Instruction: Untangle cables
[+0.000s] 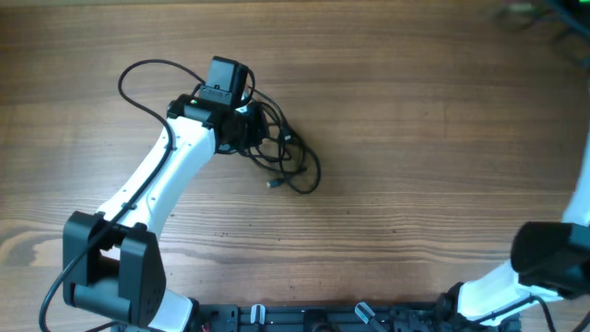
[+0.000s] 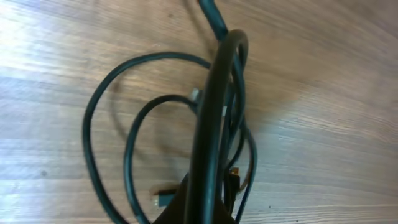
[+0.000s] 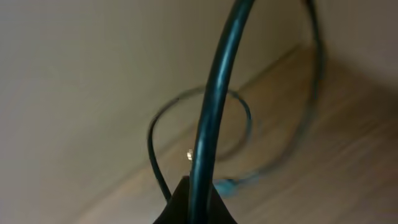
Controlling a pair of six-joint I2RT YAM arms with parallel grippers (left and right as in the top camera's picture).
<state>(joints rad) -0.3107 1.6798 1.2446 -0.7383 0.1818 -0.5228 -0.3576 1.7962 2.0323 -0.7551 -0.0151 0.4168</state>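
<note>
The left gripper (image 2: pixel 194 210) is pinched shut on one strand of the cables (image 2: pixel 211 112). The strand rises straight from the closed tips, while the other loops lie slack on the table (image 1: pixel 442 138) beneath.

The likely trouble is a lift that drags the whole bundle along. The loops cross one another close to a metal-tipped plug (image 2: pixel 196 94), and a plug caught in a loop would cinch the tangle tighter instead of freeing the strand. So thin a cord could also slide out of the grip.

The bundle lies ahead of the left arm's base (image 1: pixel 106 272) and to its right. The left arm (image 1: pixel 166 175) stretches from that base in a long diagonal, its wrist tipped down over the bundle.

Well to the right of that base the right arm (image 1: pixel 553 263) reaches up from the table's near edge. The right gripper (image 3: pixel 193 210) is closed too, apparently on a cord (image 3: pixel 210 106) that rises from its tips.
</note>
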